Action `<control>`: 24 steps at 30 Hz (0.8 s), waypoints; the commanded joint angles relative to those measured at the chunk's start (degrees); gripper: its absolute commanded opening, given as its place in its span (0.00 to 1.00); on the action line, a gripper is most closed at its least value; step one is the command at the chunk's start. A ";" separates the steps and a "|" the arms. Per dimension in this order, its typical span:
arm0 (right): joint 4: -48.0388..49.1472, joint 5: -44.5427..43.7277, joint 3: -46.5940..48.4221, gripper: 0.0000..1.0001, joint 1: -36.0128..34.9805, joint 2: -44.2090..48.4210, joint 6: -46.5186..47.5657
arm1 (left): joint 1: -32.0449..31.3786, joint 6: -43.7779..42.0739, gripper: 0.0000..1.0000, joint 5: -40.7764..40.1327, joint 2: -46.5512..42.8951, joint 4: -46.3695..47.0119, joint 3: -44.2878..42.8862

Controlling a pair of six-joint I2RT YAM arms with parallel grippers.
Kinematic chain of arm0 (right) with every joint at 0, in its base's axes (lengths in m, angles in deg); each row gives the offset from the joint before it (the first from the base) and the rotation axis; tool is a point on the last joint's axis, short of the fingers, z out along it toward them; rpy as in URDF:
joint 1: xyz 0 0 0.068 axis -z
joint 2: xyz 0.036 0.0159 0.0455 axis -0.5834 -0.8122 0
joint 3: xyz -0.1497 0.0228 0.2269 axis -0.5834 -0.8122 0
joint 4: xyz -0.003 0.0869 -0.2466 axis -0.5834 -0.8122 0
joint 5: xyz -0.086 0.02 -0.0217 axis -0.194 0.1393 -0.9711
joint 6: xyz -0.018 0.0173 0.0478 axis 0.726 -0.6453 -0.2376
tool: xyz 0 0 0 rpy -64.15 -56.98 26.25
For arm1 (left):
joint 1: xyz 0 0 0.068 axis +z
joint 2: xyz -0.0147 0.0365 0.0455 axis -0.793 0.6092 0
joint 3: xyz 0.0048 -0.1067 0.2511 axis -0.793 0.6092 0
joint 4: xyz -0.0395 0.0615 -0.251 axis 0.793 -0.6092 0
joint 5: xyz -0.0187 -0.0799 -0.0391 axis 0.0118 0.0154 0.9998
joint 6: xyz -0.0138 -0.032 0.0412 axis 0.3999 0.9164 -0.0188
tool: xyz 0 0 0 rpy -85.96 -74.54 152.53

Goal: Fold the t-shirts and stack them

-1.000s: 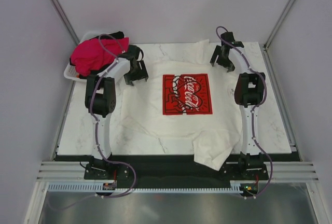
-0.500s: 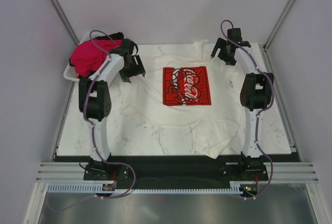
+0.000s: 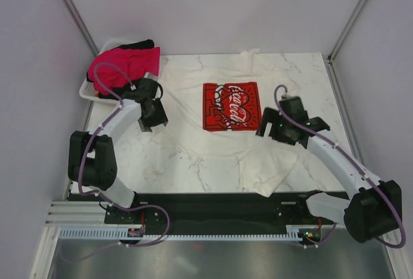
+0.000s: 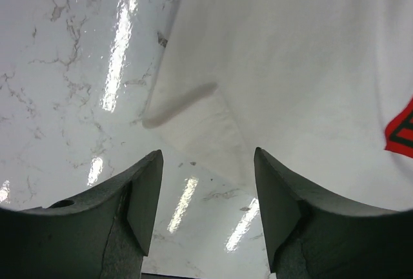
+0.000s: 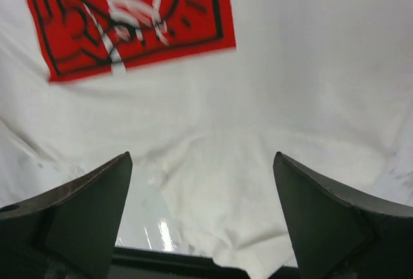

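The large white t-shirt (image 3: 193,98) lies spread on the marble table (image 3: 129,163), its red logo print (image 3: 231,106) facing up and its near part bunched towards the front edge. A red-pink t-shirt (image 3: 122,69) and a black one (image 3: 139,45) are heaped in the basket at the far left. My left gripper (image 3: 155,123) hangs open over bare marble (image 4: 64,66) just off the white shirt's left edge (image 4: 290,66), holding nothing. My right gripper (image 3: 266,129) stands wide open and empty over the white cloth (image 5: 290,98), just near of the logo (image 5: 129,14).
The white plastic basket (image 3: 84,88) stands at the table's far left corner. Grey walls and metal posts close in the sides and back. A black strip and rail run along the near edge by the arm bases.
Both arms have pulled back from the far side to the middle of the table. The left jaws have narrowed somewhat. The white shirt slid a little towards the far edge, then stayed put.
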 commanded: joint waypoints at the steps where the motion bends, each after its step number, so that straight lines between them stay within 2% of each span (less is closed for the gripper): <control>1: -1.46 5.40 -9.78 0.98 -9.67 3.40 -5.10 | -1.17 1.39 0.65 -3.36 2.91 2.93 -0.18; 4: -1.11 3.90 -15.50 0.98 -15.22 9.47 -8.63 | -2.57 1.57 0.63 -5.20 6.25 2.84 -1.06; 7: -1.98 2.41 -18.67 0.98 -17.79 13.96 -10.22 | -3.98 3.06 0.61 -6.53 8.19 2.93 -1.42; 18: -9.37 3.02 -19.02 0.98 -17.88 21.97 -7.24 | -8.46 8.16 0.57 -11.18 16.89 2.05 -2.38; 24: -11.82 4.07 -20.60 0.98 -17.88 25.05 -5.48 | -9.96 12.02 0.48 -13.12 15.15 1.44 -0.37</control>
